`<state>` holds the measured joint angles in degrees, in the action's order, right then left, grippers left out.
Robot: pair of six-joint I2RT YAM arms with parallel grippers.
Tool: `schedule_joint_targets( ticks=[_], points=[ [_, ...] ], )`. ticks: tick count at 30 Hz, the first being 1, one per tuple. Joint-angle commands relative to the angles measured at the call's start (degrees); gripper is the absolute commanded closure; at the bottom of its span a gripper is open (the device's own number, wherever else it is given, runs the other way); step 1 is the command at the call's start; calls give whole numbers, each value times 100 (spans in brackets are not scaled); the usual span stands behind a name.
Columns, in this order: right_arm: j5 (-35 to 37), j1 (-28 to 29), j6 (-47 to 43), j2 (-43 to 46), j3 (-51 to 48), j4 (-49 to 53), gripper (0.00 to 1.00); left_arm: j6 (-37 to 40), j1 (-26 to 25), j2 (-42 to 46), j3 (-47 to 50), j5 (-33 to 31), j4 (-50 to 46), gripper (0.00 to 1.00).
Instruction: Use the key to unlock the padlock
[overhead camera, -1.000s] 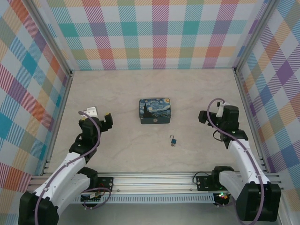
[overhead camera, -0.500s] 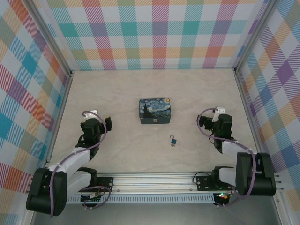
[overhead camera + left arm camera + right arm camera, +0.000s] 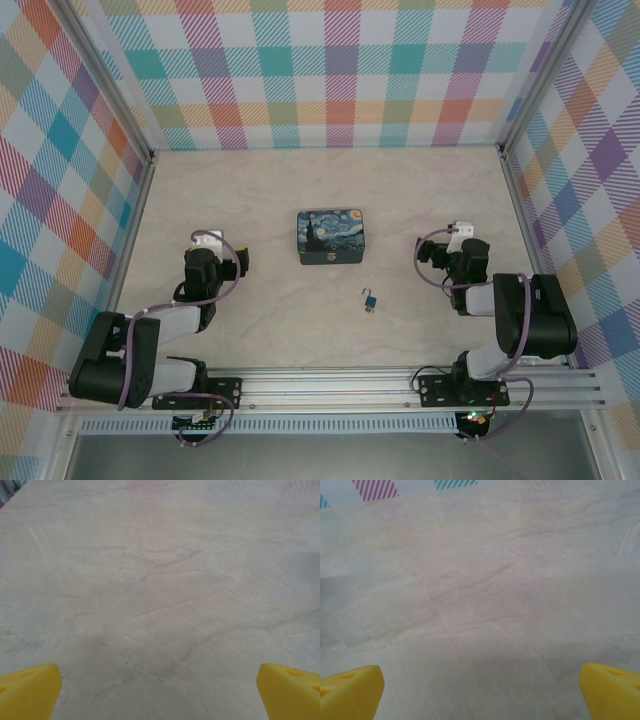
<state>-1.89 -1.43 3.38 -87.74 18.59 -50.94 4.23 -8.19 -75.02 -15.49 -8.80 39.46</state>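
Both arms have lowered their grippers toward the table. Near, right of centre on the table (image 3: 250, 200), the padlock (image 3: 370, 298) lies alone: tiny blue-teal body, thin silvery shackle. Farther out, the left gripper (image 3: 232, 262) and right gripper (image 3: 428, 255) gape wide, empty. Beyond sits the starry-print box (image 3: 331, 236).

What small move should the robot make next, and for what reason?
Probably swing the right gripper toward the padlock, which lies on the table nearer to it than to the left gripper. Both grippers are open and hold nothing, so the approach comes first.
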Motion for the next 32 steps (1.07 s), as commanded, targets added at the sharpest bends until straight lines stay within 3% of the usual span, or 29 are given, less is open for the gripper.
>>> schedule_joint_targets(
  ticks=[1, 3, 8, 13, 32],
  points=[
    [48, 6, -51, -18, 376, 115, 0, 238, 148, -249, -415, 457, 356, 0],
    [46, 10, -56, -1, 382, 155, 0, 190, 174, -372, -529, 567, 312, 0],
    [45, 13, -56, -7, 374, 129, 0, 38, 256, -1450, -328, 558, 1745, 0],
    [47, 11, -63, 7, 365, 132, 0, -227, 364, -1480, -841, 290, 747, 0],
    [239, 180, -237, -23, 470, 286, 0, -251, 423, -1484, -826, 346, 783, 0]
  ],
)
